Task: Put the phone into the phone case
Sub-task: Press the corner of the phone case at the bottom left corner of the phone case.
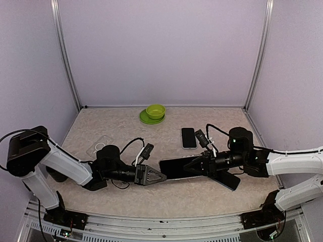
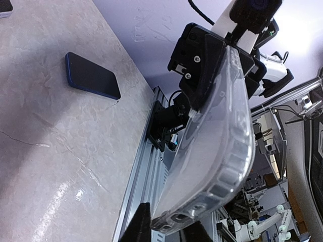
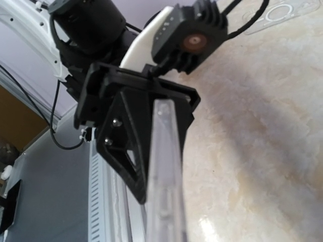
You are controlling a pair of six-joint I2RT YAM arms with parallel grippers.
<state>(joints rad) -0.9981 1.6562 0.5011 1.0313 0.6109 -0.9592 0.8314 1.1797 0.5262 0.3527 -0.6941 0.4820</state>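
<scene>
A clear phone case (image 2: 222, 131) hangs in the air between both grippers, well above the table. My left gripper (image 2: 166, 229) is opening at its near end. My right gripper (image 1: 191, 166) is shut on the other end. In the top view the case (image 1: 174, 168) looks dark. In the right wrist view the case (image 3: 164, 176) shows edge-on, with the left gripper (image 3: 136, 126) behind it. A dark blue phone (image 2: 93, 75) lies flat on the table under the right arm (image 1: 229, 180). A second black phone (image 1: 189, 137) lies further back.
Another clear case (image 1: 98, 147) lies flat at the left, also in the right wrist view (image 3: 272, 12). A green bowl on a green plate (image 1: 155, 112) stands at the back centre. The metal rail (image 2: 146, 171) runs along the table's near edge.
</scene>
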